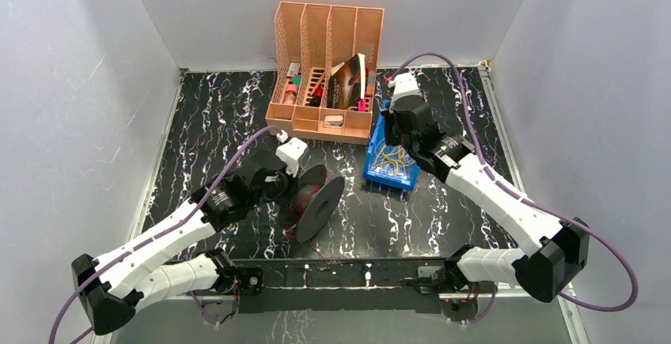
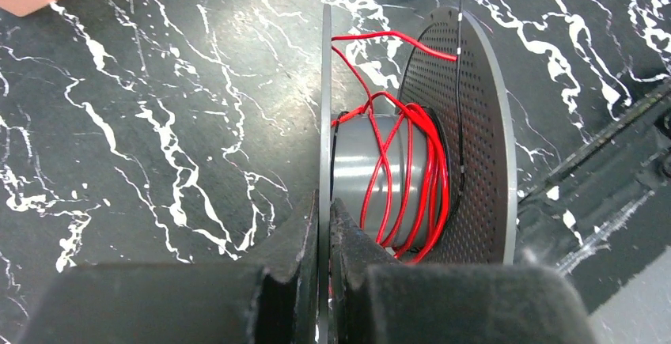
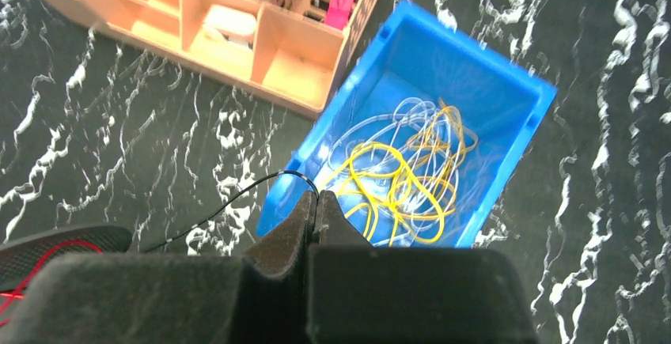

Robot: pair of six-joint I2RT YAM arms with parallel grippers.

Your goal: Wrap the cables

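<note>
A dark grey spool (image 1: 320,202) is held up tilted over the marbled table, with red cable (image 2: 427,186) wound loosely round its core (image 2: 368,158). My left gripper (image 2: 324,202) is shut on the spool's thin left disc (image 2: 325,107). A black cable (image 2: 460,83) crosses the perforated right disc. My right gripper (image 3: 316,195) hangs over the near corner of the blue bin (image 3: 514,83), shut on that black cable (image 3: 229,202), which trails left toward the spool. Tangled yellow cables (image 3: 403,178) and pale ones lie in the bin.
A peach desk organizer (image 1: 324,67) with pens and small items stands at the back, just behind the blue bin (image 1: 392,174). Purple arm cords loop beside both arms. Grey walls close in the table on three sides.
</note>
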